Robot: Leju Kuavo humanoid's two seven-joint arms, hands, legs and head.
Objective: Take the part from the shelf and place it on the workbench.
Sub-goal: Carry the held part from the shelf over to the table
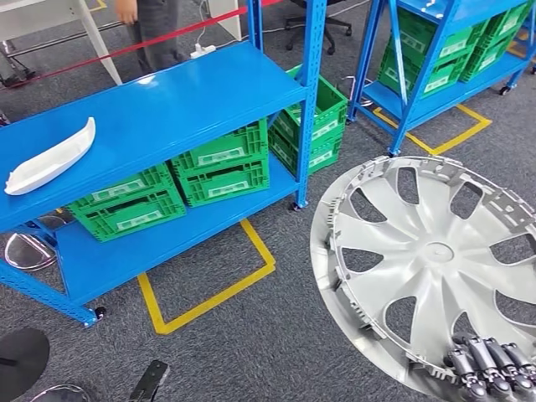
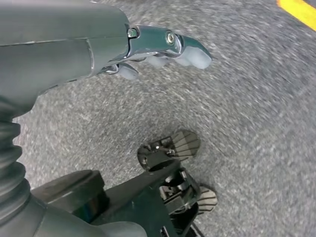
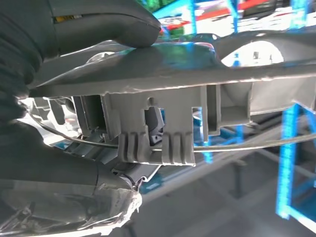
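Note:
A large silver hubcap (image 1: 436, 251) with several spokes hangs tilted over the grey floor at the lower right of the head view. My right hand (image 1: 490, 368) grips its near rim with dark fingers curled over the edge. In the right wrist view the hubcap's rim (image 3: 178, 74) and its clips run across the picture, with the thumb (image 3: 104, 24) pressed on one face. My left hand (image 2: 160, 47) hangs over the carpet with its fingers stretched out, holding nothing.
A blue shelf (image 1: 158, 109) stands ahead on the left, with a white curved part (image 1: 50, 157) on top and green crates (image 1: 221, 167) below. A second blue shelf (image 1: 442, 59) stands at the back right. A person (image 1: 155, 25) stands behind. Yellow tape (image 1: 208, 297) marks the floor.

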